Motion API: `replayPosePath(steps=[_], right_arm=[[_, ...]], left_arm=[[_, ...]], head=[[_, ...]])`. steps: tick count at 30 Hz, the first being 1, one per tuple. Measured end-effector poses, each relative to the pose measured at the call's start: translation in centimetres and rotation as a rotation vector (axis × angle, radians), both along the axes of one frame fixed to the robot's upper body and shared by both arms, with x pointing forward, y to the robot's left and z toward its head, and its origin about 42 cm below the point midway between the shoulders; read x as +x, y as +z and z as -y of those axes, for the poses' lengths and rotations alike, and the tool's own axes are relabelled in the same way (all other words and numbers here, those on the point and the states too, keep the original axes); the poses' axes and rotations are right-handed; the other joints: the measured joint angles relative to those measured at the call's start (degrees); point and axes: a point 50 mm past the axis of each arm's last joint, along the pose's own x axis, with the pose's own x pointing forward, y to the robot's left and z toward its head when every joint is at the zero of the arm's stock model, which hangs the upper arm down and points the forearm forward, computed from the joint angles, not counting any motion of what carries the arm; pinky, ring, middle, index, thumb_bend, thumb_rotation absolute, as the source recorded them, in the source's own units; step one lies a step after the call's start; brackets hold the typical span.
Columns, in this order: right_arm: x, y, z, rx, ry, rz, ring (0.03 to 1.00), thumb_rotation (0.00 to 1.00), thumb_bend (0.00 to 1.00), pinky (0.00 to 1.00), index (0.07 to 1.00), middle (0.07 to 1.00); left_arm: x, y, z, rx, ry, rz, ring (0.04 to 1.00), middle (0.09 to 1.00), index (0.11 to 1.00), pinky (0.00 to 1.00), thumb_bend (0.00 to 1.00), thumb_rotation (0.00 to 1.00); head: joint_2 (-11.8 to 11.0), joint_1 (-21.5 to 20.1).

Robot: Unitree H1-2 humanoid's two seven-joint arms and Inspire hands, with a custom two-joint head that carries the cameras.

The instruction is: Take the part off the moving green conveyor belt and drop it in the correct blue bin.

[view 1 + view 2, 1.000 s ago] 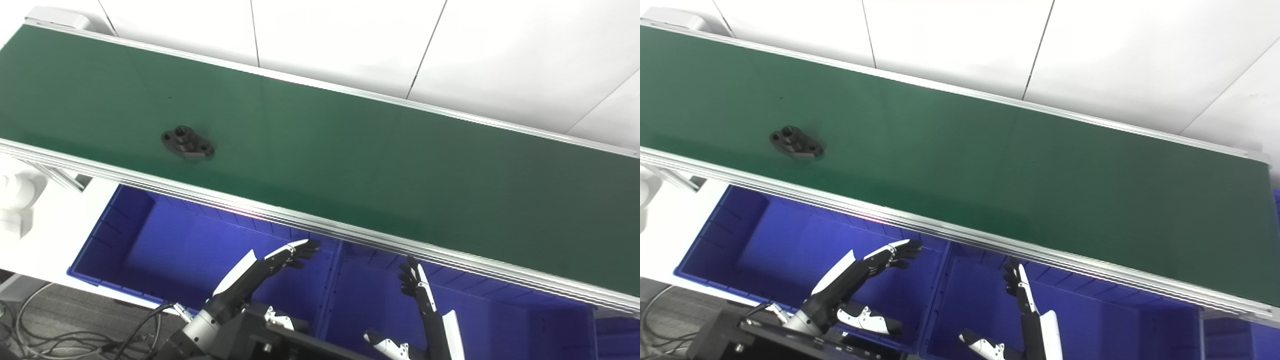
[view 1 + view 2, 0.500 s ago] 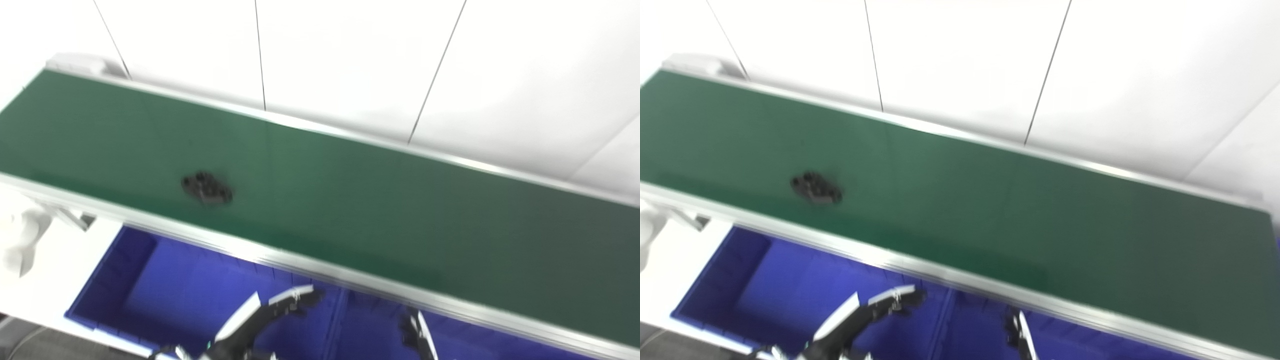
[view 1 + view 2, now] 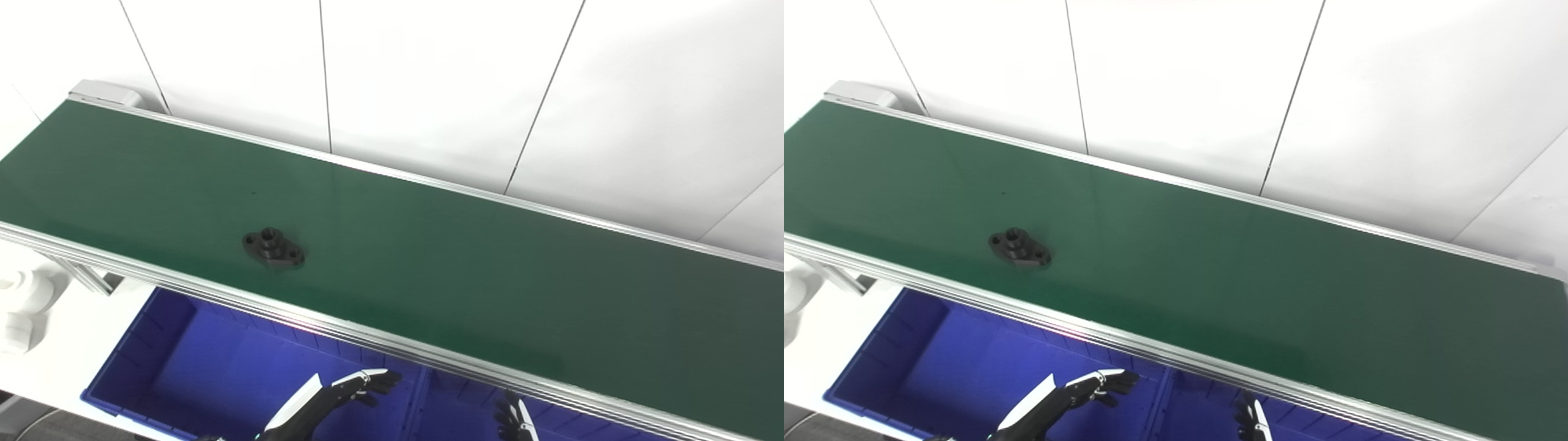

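On the green conveyor belt [image 3: 429, 245], toward its left part and nearer the front rail than the back one, lies the black part [image 3: 273, 248]. It is a flat, oval flange with a raised round boss in the middle and a hole at each end, resting flat on the belt with nothing touching it. The belt runs slanting across both views, from upper left down to lower right, edged by silver aluminium rails [image 3: 343, 331], with white wall panels [image 3: 429, 79] behind it.

Below the front rail sit the blue bins. The left blue bin [image 3: 153, 349] shows its ribbed inner wall and bare floor; the right blue bin [image 3: 456, 407], just beside it across a shared divider, is mostly cut off by the bottom edge of the picture.

Over the left bin, the left hand [image 3: 343, 392] reaches up from the bottom edge, its white and black fingers [image 3: 383, 383] stretched out and spread, holding nothing. It hangs well below the belt and well apart from the part. Only the tips of the right hand [image 3: 511, 419] show at the bottom edge, above the right bin; its fingers [image 3: 1247, 416] point upward, apart and empty.

At far left, beside the left bin, a white object [image 3: 18, 306] is partly visible.
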Motion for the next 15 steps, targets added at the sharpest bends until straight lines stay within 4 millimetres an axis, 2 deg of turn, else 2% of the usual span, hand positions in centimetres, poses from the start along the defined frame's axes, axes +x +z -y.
replayPosePath(steps=[3, 7, 15], right_arm=[[0.1, 0.6, -0.2, 0.015, 0.005, 0.018, 0.879, 0.59, 0.82, 0.86, 0.97, 0.892], [0.4, 1.5, -0.4, 0.033, 0.005, 0.054, 0.877, 0.6, 0.83, 0.86, 0.964, 0.874], [2.0, 4.3, -0.3, 0.111, -0.026, 0.147, 0.879, 0.51, 0.78, 0.89, 0.941, 0.865]], left_arm=[[-0.1, 0.0, 0.2, -0.002, -0.005, 0.0, 0.814, 0.84, 0.834, 0.73, 0.85, 0.46], [0.2, 0.0, 0.1, -0.002, 0.0, 0.009, 0.813, 0.838, 0.832, 0.73, 0.85, 0.47], [0.4, 0.1, 0.2, -0.003, -0.003, 0.014, 0.807, 0.835, 0.83, 0.72, 0.85, 0.47]], head=[[-0.3, -0.2], [-0.4, -0.9], [-0.4, -1.9]])
